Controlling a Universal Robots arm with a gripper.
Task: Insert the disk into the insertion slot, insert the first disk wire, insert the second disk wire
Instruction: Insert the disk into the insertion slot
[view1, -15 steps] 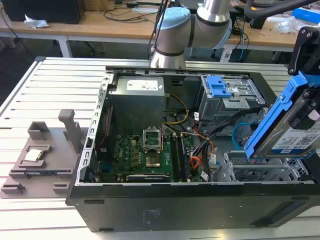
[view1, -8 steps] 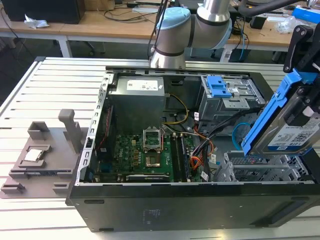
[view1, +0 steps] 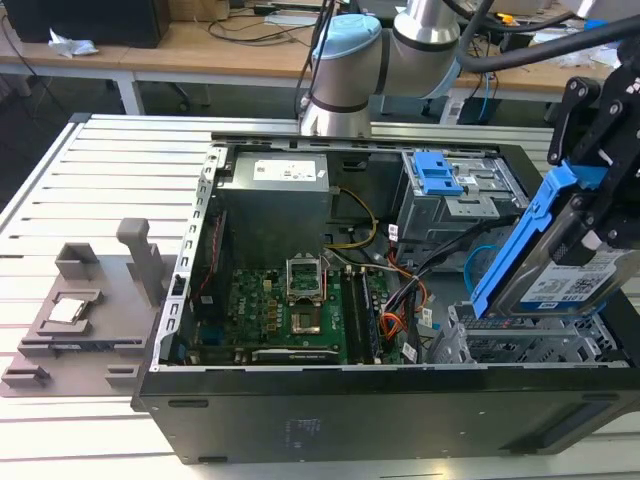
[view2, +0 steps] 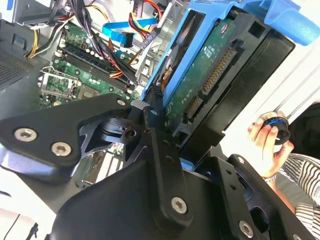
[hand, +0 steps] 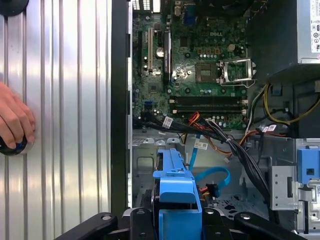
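Observation:
My gripper (view1: 592, 205) is shut on the disk (view1: 568, 278), a silver-grey drive in a bright blue carrier (view1: 528, 232). I hold it tilted above the open computer case at the exterior view's right. Just below it sits the insertion slot (view1: 520, 346), a perforated silver cage in the case's near right corner. The second wrist view shows the disk's green underside (view2: 206, 70) clamped between my black fingers (view2: 159, 131). In the first wrist view the carrier's blue end (hand: 175, 189) rises from the gripper (hand: 175, 226). The light-blue second disk wire (hand: 216, 175) loops loose inside the case (view1: 478, 262).
A taller grey cage with a blue latch (view1: 438, 172) stands behind the slot. Orange, red and black wires (view1: 400, 300) cross beside the motherboard (view1: 290, 310). A grey fixture (view1: 90, 300) lies on the slatted table. A person's hand (hand: 12, 120) rests on the table beside the case.

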